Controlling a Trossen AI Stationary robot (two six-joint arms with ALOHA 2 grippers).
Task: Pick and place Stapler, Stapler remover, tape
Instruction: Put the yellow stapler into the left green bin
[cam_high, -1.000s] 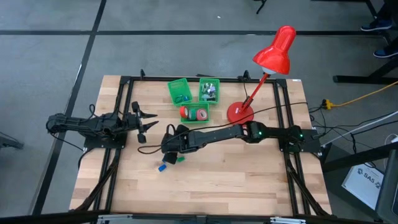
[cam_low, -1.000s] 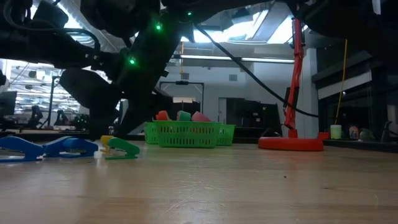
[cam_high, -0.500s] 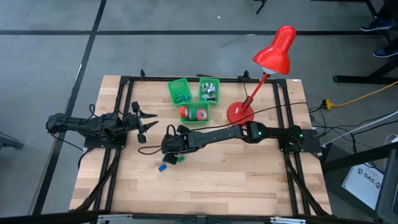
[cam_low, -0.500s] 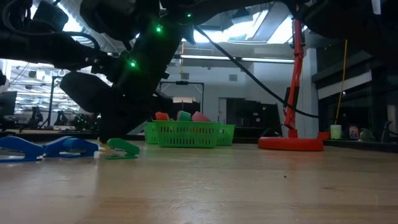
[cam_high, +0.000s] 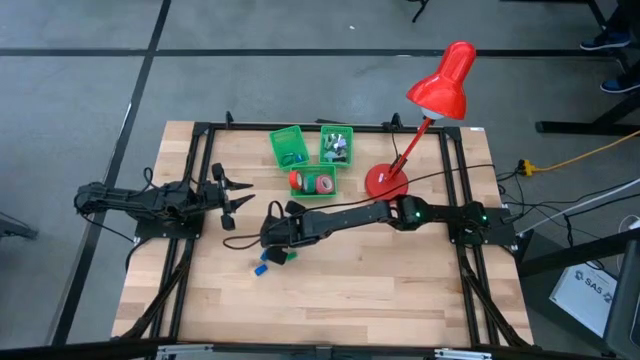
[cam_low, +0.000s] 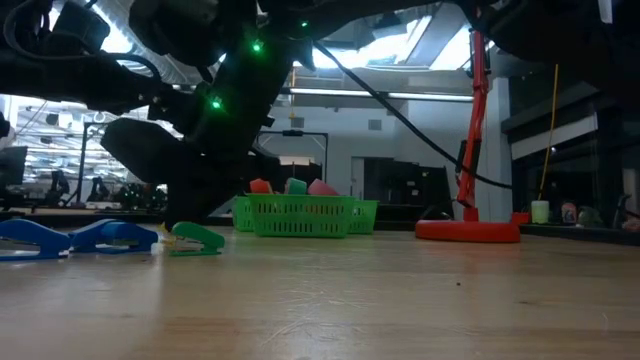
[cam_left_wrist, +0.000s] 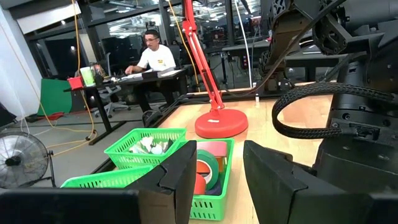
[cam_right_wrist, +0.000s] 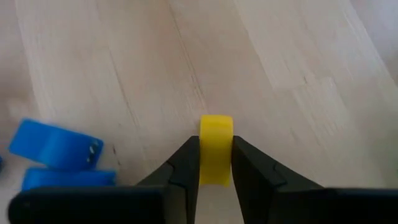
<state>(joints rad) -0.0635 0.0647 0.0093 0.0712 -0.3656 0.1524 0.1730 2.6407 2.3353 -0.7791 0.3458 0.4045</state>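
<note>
Yellow is the small blocky stapler (cam_right_wrist: 216, 149) that sits between the two dark fingers (cam_right_wrist: 185, 163) of the right gripper (cam_right_wrist: 215, 167); both fingers press on its sides, so the gripper pinches it just above the wooden table (cam_high: 400, 280). In the high view this right gripper (cam_high: 270, 240) is low over the middle-left part of the table, at the end of the long dark right arm (cam_high: 400, 214) that reaches across from the right edge. Just beside it lie a blue stapler (cam_right_wrist: 57, 146) and a green stapler (cam_high: 289, 256); in the low view the green one (cam_low: 197, 238) rests on the wood next to two blue pieces (cam_low: 70, 236), under the dark gripper body.

Farther from the gripper, toward the far side of the table, stand three green baskets. One basket (cam_high: 313, 192) holds the tape (cam_high: 322, 184), red, green and pink rolls lying together. A second basket (cam_high: 278, 142) holds small blue and green pieces, and the third basket (cam_high: 337, 130) holds pale grey pieces that I cannot make out well. A red desk lamp (cam_high: 440, 85) stands with its round base to the right of the baskets.

The left gripper (cam_high: 232, 194) waits at the left side of the table, well apart from the staplers. Its fingers (cam_left_wrist: 180, 174) show a narrow gap and hold nothing. A person sits at a desk in the room behind.
</note>
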